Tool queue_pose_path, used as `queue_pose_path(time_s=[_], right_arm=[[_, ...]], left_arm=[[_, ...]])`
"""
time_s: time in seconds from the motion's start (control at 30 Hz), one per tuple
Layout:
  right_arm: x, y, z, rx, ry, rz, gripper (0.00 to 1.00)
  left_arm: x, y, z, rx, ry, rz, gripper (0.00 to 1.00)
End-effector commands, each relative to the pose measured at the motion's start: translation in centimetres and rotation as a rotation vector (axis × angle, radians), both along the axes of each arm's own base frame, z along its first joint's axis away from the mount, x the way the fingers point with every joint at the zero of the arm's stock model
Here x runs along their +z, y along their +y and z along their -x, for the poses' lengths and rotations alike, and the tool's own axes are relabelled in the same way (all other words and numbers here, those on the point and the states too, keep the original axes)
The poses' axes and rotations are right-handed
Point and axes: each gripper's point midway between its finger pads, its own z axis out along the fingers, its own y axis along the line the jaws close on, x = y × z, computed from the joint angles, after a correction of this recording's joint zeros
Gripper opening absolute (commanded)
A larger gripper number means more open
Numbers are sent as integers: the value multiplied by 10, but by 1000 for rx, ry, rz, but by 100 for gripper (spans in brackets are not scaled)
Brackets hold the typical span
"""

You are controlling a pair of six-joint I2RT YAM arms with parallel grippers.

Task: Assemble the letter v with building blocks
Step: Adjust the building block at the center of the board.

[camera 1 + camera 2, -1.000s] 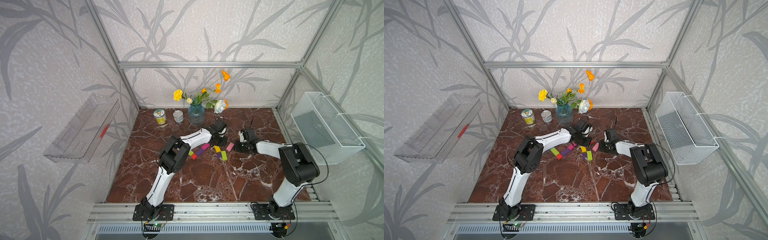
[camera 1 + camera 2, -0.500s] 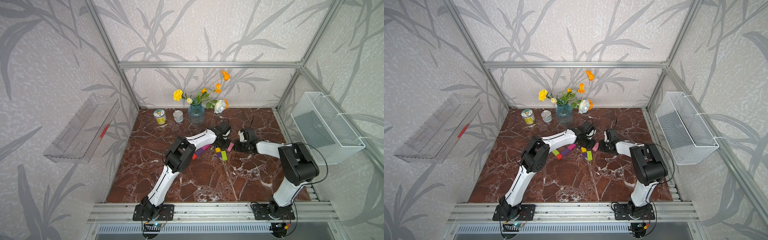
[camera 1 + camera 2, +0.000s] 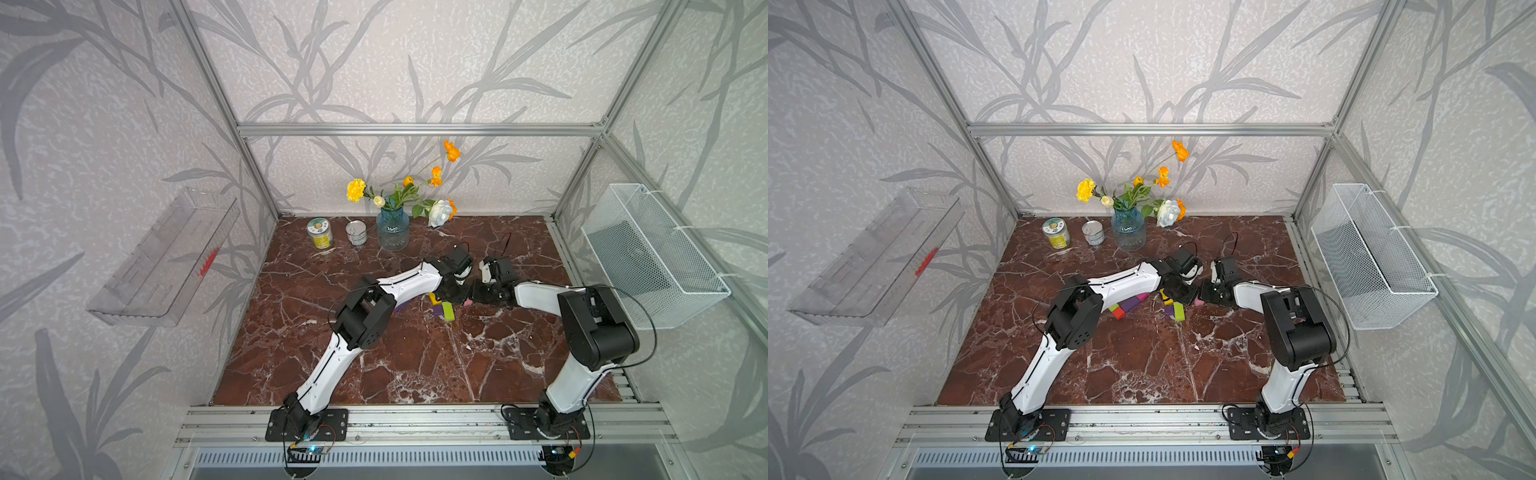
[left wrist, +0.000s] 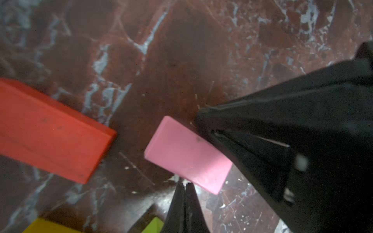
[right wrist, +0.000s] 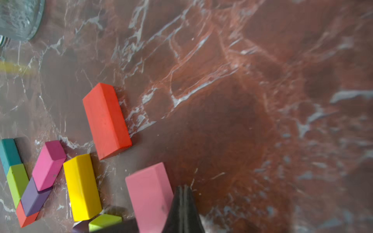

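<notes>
Mid-frame in both top views: left pincer [image 4: 184, 186] and right pincer [image 5: 183, 189], both closed on nothing, flank the pink block [image 4: 187, 155].

Small solid-coloured blocks [image 3: 1133, 305] lie flat near the centre of the glossy, white-veined red-brown marble table [image 3: 415, 361]. They are matte, smooth-faced bars with square edges. In the right wrist view, the pink block's long axis runs roughly parallel to the yellow block [image 5: 82, 187] and red block [image 5: 107, 121] beside it, touching neither. Each black tapered pincer tip meets an opposite long edge of the pink block.
</notes>
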Motion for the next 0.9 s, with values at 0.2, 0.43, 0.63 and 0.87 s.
queue_pose_path(time_s=[0.2, 0.43, 0.63, 0.87], right_arm=[[-17, -1, 33, 20, 105, -8, 3], [-24, 9, 37, 62, 143, -45, 3], [-27, 18, 32, 75, 146, -58, 3], [-27, 21, 30, 77, 148, -63, 3]], left_arm=[[-1, -5, 17, -50, 6, -12, 0], [4, 1, 19, -40, -8, -4, 0], [4, 6, 17, -29, -17, -13, 0], [10, 20, 9, 17, -39, -8, 0]])
